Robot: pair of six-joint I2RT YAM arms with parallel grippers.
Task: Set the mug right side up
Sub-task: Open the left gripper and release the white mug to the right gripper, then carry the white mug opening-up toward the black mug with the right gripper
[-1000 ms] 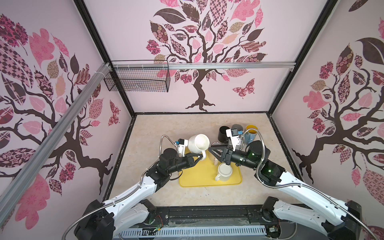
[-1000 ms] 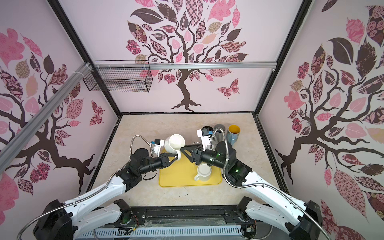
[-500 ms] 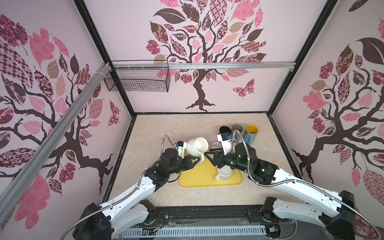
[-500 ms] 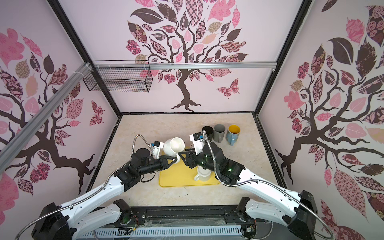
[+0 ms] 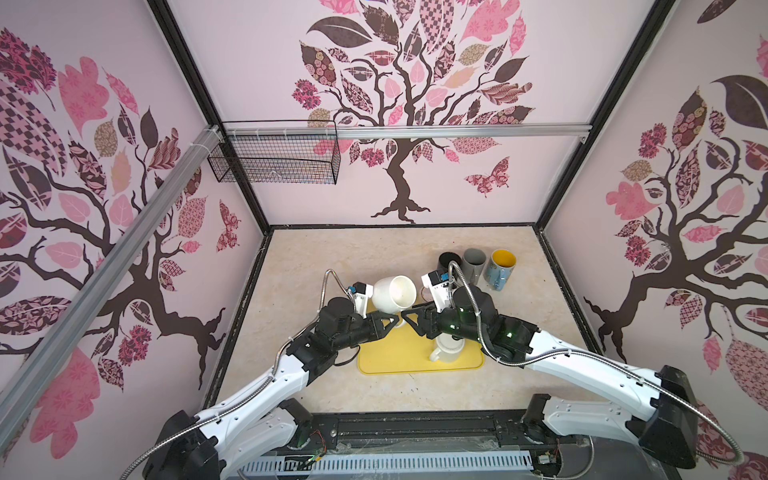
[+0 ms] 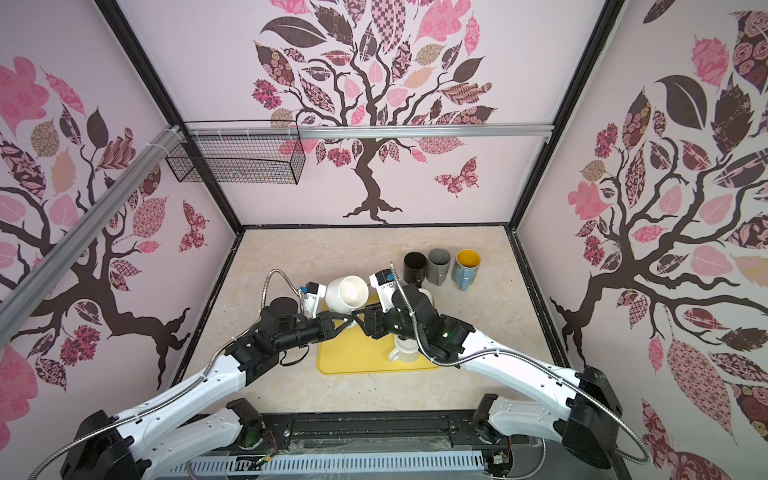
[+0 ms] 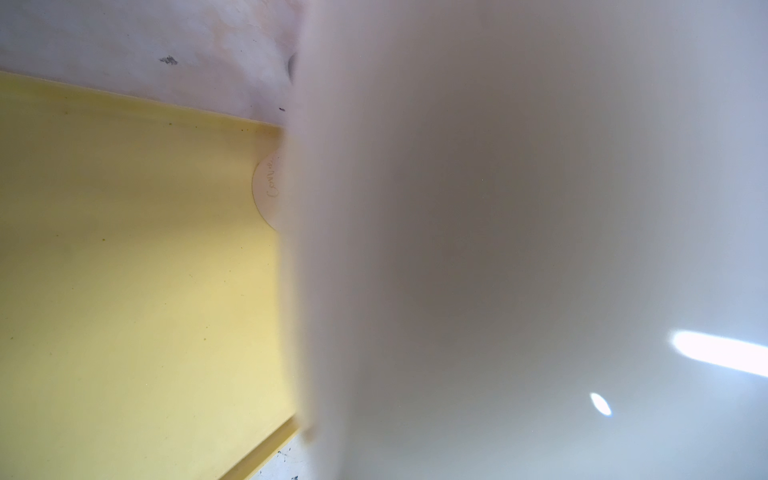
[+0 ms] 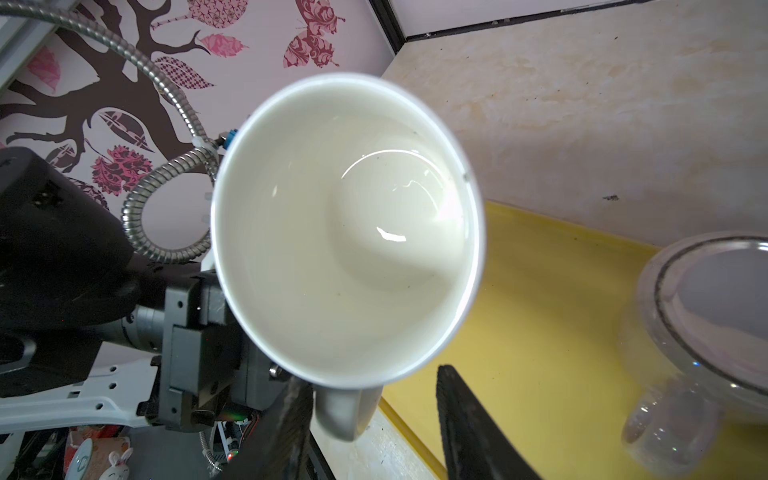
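Note:
The white mug (image 5: 392, 293) (image 6: 347, 295) hangs in the air over the far left corner of the yellow tray (image 5: 399, 357). It is tilted, with its mouth facing up and to the right. My left gripper (image 5: 390, 323) is shut on it at the handle side. Its wall (image 7: 519, 249) fills the left wrist view as a blur and hides the fingers. In the right wrist view I look into the mug (image 8: 345, 232). Its handle (image 8: 347, 409) sits between the fingers (image 8: 461, 415) of my open right gripper (image 8: 370, 386) (image 5: 406, 321).
A clear glass mug (image 5: 446, 351) (image 8: 706, 311) stands on the tray under my right wrist. A black mug (image 5: 449, 262), a grey mug (image 5: 473, 262) and a blue mug (image 5: 500, 268) stand upright at the back right. A wire basket (image 5: 274, 160) hangs on the back left wall.
My right gripper has moved left to the mug's handle and its jaws have widened a little. The left arm still holds the raised mug, shifted slightly left.

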